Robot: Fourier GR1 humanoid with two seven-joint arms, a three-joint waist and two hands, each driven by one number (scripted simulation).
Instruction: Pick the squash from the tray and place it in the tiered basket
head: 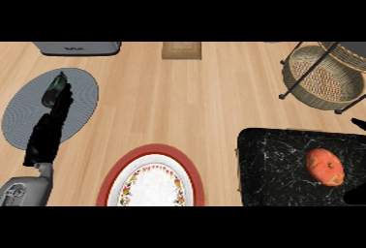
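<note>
Item: squash (54,90), orange-red, rounded. Location: on the black marbled tray at the right.

Item: left hand (50,133), black, reached out over the round grey mat. Fingers straight and together, lying along the same line as the dark green item there. The fingertips overlap or just meet the green item's near end; contact cannot be confirmed. Nothing is clasped. The squash lies far to the right of this hand.

Item: right hand (358,122), only a dark sliver at the right edge; finger state cannot be told. The squash is close to it, just to its left. The right hand is judged the nearer and the likely picker.

Item: tiered basket (322,77), wicker on a dark wire frame, far to the right of the left hand and somewhat beyond it.
</note>
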